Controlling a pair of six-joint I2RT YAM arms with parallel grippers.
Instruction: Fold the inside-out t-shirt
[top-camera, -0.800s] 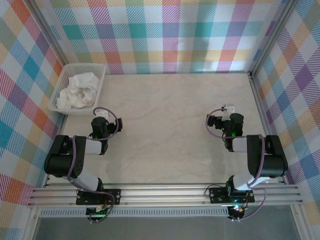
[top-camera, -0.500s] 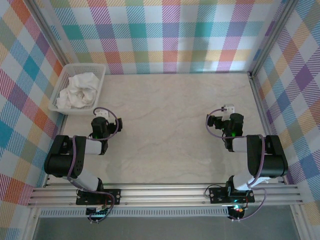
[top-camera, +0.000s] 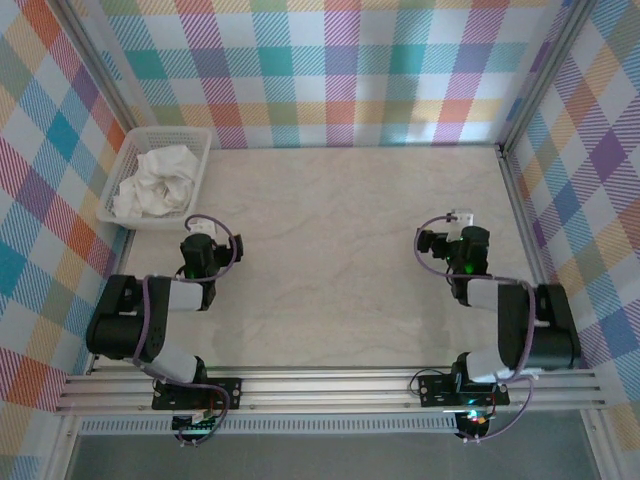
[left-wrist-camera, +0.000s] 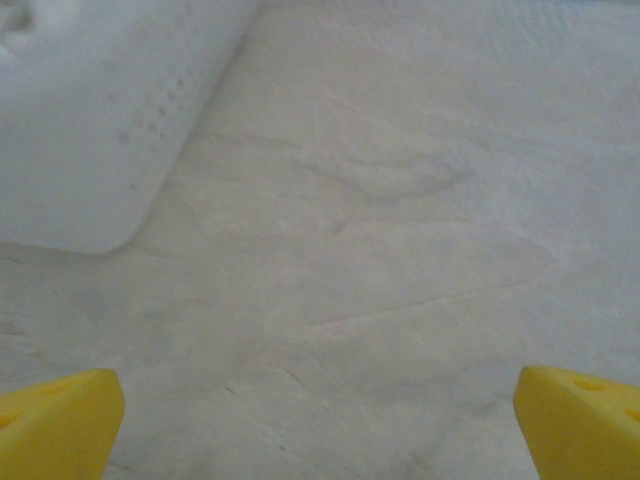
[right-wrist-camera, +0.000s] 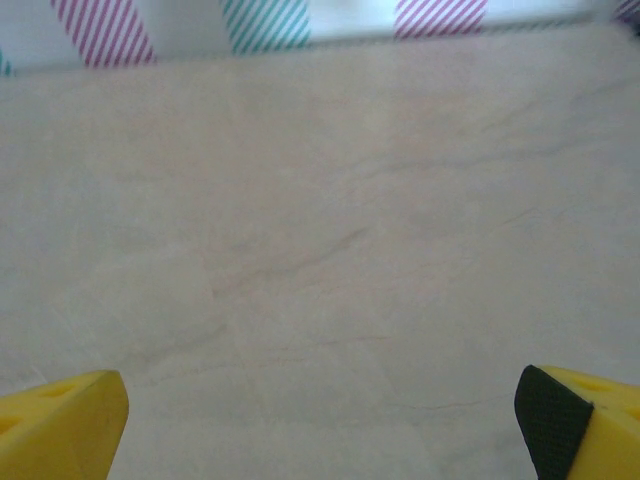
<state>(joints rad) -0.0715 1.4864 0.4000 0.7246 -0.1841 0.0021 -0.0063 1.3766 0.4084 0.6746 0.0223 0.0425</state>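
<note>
Bunched into a soft white heap: the inside-out t-shirt (top-camera: 155, 180), lying inside the white lattice basket (top-camera: 203, 141) at the far left corner of the surface (top-camera: 340, 230), close against the plaid wall (top-camera: 330, 70). No neat edge or sleeve to make out in the crumple; tag too small to tell.

Left arm (top-camera: 150, 310) folded back on itself at the near left, wrist pointing far, just near of the basket's near right corner and apart from it. Left jaws spread wide and holding nothing. Seen from the left wrist, yellow fingertips (left-wrist-camera: 55, 425) at the two bottom corners, bare marbled surface between them, and a blurred white corner of the basket at upper left.

Right arm (top-camera: 510, 320) folded the same way at the near right, wrist pointing far, well apart from basket and shirt. Right jaws likewise spread wide and empty. Seen from the right wrist, one yellow tip (right-wrist-camera: 55, 425) in each bottom corner, the right-hand one faced with a dark pad (right-wrist-camera: 545, 415), bare pale surface between, and striped wall along the far edge.

Middle of the surface bare, pale with faint veins. Along the near edge, a metal rail (top-camera: 330, 385) carrying both arm bases.
</note>
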